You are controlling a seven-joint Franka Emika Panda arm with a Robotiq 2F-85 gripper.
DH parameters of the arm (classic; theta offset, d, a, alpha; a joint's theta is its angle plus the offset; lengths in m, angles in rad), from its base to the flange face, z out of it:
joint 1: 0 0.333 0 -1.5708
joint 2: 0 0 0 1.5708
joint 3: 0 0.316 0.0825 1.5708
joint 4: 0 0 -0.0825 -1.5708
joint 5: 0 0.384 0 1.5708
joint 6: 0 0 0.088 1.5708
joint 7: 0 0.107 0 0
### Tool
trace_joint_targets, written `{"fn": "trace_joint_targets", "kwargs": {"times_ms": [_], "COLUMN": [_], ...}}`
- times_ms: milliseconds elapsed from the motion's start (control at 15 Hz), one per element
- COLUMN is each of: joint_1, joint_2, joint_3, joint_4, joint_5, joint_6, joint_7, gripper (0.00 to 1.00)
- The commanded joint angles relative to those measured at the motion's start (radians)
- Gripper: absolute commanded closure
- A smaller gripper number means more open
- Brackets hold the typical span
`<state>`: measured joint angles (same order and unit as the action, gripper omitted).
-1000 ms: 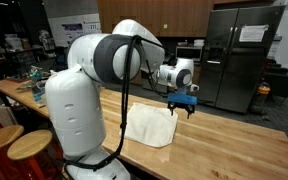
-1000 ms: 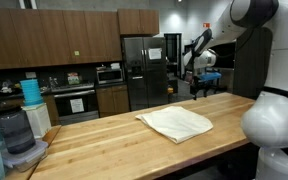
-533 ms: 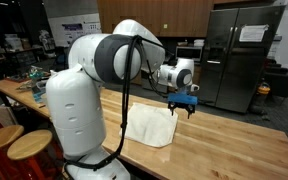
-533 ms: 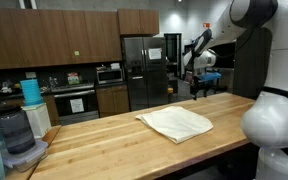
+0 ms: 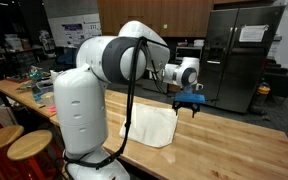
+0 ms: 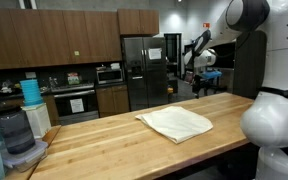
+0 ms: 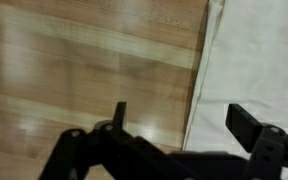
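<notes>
1 cloth on counter; hovers above its edge, end effector wide open, empty; likely calls for lowering.

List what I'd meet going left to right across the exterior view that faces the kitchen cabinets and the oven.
Clear container → teal stack → oven → microwave → black refrigerator → folded white cloth on the wooden table → robot's white base.
</notes>
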<state>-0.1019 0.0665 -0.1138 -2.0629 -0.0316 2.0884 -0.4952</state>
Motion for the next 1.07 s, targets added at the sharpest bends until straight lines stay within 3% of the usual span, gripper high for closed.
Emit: {"fn": "trace_joint_targets", "kwargs": {"times_ms": [0,1000], "joint_1": [-0.017,-0.079], "joint_2": [0.079,0.265], "joint_3": [0.011,0.055], "joint_4": [0.105,0.26], "joint_5": [0.035,0.18], "joint_6": [-0.084,-0.253], "joint_7": [-0.111,-0.363], "gripper": [0.0,0.0]}}
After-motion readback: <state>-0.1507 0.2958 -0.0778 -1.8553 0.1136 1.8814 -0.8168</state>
